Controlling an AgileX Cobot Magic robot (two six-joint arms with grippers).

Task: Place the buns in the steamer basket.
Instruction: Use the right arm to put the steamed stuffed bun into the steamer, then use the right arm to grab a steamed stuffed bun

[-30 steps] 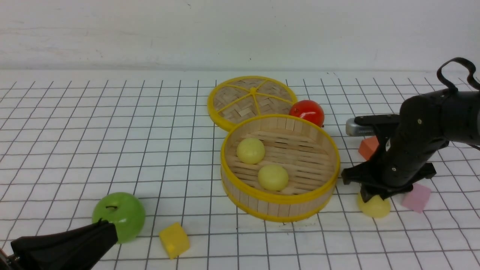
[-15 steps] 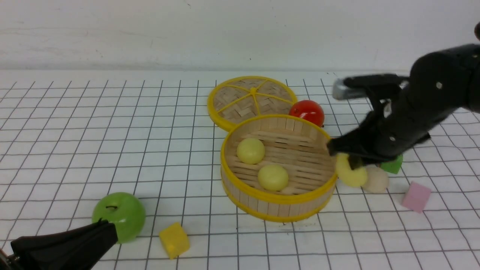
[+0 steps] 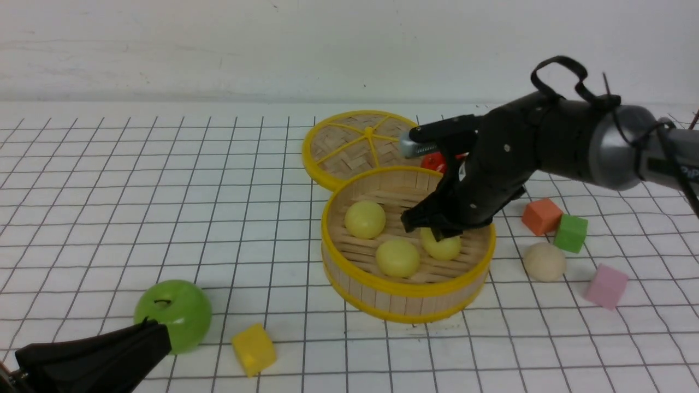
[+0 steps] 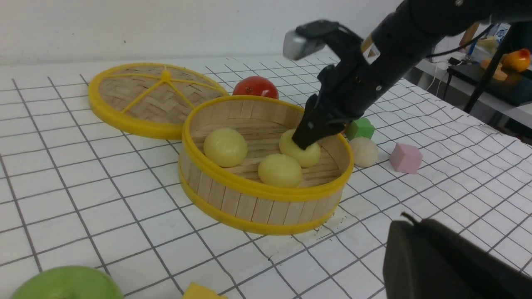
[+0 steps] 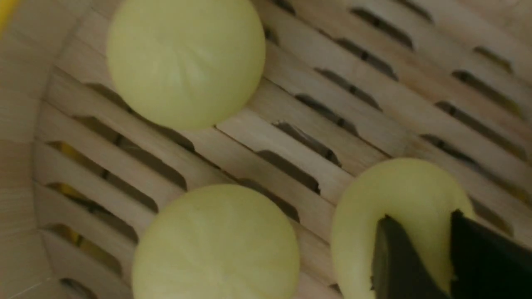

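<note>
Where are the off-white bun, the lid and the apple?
off-white bun (image 3: 544, 261): front view, its middle.
lid (image 3: 352, 158): front view, woven face.
apple (image 3: 180, 308): front view, its front.

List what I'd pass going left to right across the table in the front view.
Left to right: green apple → yellow cube → steamer basket → off-white bun → pink cube. Overlapping items are left out.

A pale yellow bun (image 3: 443, 246) is held by the right gripper (image 3: 437, 233) inside the steamer basket (image 3: 407, 289), beside two more buns (image 3: 398, 257); an off-white bun (image 3: 544, 261) is seen outside.
</note>
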